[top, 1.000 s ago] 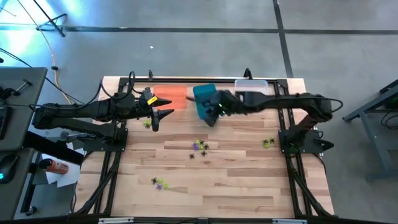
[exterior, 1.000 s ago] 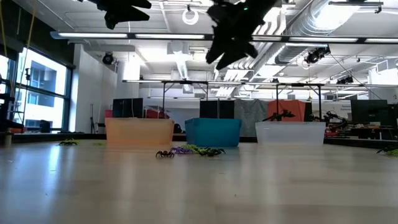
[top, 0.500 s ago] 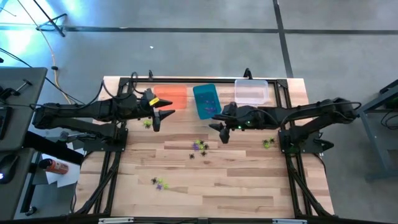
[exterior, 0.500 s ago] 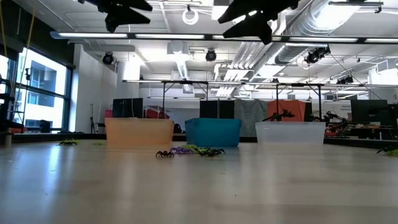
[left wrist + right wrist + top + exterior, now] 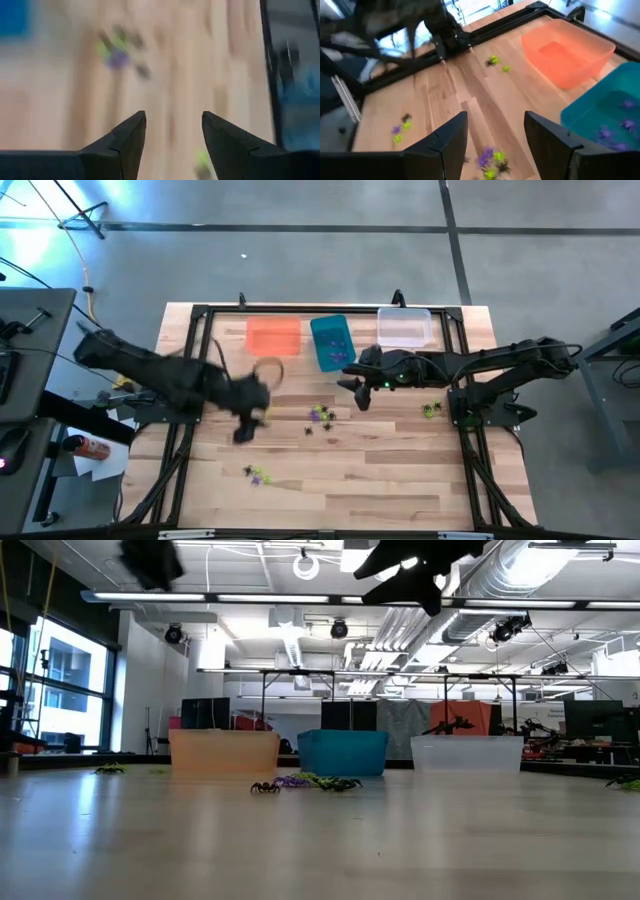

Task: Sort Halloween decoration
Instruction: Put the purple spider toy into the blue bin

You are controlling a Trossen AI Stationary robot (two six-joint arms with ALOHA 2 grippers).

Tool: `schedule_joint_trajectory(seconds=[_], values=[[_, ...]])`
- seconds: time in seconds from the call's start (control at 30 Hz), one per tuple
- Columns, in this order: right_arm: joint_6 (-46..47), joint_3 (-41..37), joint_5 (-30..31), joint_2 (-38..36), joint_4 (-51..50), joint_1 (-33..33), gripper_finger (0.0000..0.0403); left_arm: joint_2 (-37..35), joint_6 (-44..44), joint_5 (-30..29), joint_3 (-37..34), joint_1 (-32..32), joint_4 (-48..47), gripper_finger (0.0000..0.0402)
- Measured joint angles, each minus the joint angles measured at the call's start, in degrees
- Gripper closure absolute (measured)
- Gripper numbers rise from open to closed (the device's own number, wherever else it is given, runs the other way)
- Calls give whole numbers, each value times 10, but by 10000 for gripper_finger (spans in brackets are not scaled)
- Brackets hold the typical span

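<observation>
Wooden table [image 5: 380, 470]: I've both grippers open and empty, left gripper [image 5: 243, 428] swinging high toward the front-left spiders and right gripper [image 5: 352, 392] waiting high near the teal bin.

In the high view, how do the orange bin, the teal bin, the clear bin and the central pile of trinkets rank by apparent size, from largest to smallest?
1. The orange bin, the teal bin and the clear bin look about alike; I would not rank them.
2. The central pile of trinkets is clearly the smallest.
</observation>
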Motion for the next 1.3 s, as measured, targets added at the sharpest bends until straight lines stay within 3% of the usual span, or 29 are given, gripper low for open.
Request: schedule_joint_trajectory(seconds=[0.07,0.17,0.3,0.43,0.53,0.7,1.03,1.3], values=[[35,0,0,0,6,1,210,17,-36,8,-5,-57,-32,218],[84,0,2,0,15,4,210,25,-67,-14,-38,-149,-1,218],[126,0,27,0,16,8,210,36,-104,-101,-98,-259,107,218],[165,0,50,0,17,8,210,81,-38,-192,-124,-325,151,218],[175,0,72,0,16,7,210,131,12,-201,-118,-339,170,218],[179,0,77,1,12,7,210,218,42,-155,-92,-344,194,218],[175,0,75,1,-62,7,210,317,-84,-138,-87,-345,233,218],[175,0,75,1,-94,7,210,337,-89,-141,-85,-347,234,243]])
